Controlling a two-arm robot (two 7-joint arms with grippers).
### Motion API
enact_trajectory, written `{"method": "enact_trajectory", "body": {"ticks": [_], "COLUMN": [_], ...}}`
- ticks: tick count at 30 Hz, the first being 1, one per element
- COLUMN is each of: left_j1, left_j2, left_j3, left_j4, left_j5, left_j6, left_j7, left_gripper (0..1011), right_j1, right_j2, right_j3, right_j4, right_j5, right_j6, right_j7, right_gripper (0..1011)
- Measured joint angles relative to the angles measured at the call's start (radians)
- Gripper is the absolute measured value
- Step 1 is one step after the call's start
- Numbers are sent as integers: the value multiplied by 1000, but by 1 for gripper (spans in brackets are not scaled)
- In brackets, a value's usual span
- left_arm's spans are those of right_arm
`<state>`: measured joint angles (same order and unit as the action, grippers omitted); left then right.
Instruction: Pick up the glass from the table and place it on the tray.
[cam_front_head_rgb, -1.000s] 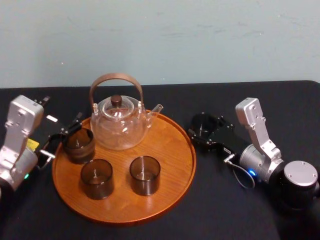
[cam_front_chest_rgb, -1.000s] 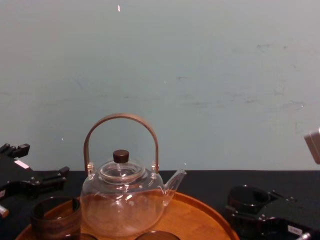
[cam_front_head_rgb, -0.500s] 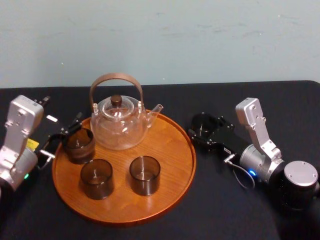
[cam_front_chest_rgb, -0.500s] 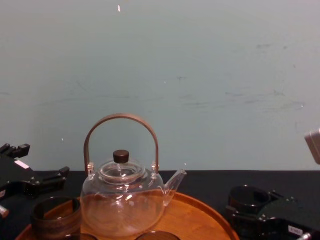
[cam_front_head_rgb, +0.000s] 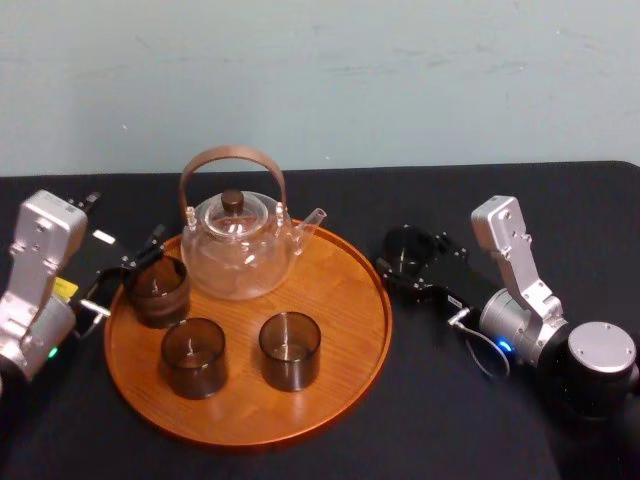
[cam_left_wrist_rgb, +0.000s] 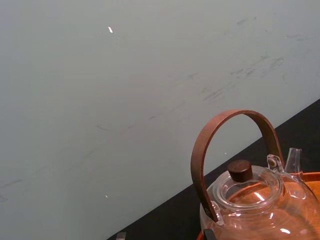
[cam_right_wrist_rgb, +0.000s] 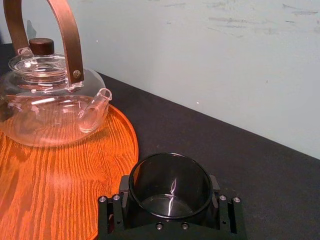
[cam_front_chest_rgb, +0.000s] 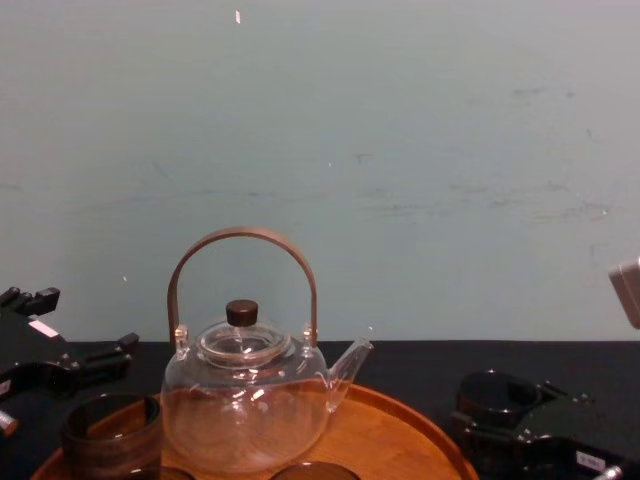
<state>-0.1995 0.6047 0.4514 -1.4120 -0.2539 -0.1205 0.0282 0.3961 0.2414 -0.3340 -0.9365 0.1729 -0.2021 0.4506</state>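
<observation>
Currently the right end effector (cam_front_head_rgb: 412, 265) is clenched on the dark glass (cam_right_wrist_rgb: 170, 182), gripping it from opposite sides, low over the black worktop (cam_front_head_rgb: 520, 200) just right of the tray (cam_front_head_rgb: 345, 300). The left end effector (cam_front_head_rgb: 128, 272) sits spread wide at the tray's left edge, beside another glass (cam_front_head_rgb: 157, 290) standing on the tray.

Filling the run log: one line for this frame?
phase: grasp | right hand shut on glass, right of tray, not yet on it | left hand by tray's left rim
</observation>
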Motion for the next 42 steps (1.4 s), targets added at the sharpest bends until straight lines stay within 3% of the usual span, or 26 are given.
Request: {"method": "enact_trajectory", "body": {"ticks": [42], "left_j1": [0], "left_j2": [0], "left_j3": [0], "left_j4": [0], "left_j5": [0], "left_j6": [0], "left_j7": [0], "left_gripper": [1001], "right_j1": [0], "right_j2": [0], "right_j3": [0], "right_j4": [0], "right_j5": [0], "right_j6": [1], "right_j7": [0], "right_gripper": [911]}}
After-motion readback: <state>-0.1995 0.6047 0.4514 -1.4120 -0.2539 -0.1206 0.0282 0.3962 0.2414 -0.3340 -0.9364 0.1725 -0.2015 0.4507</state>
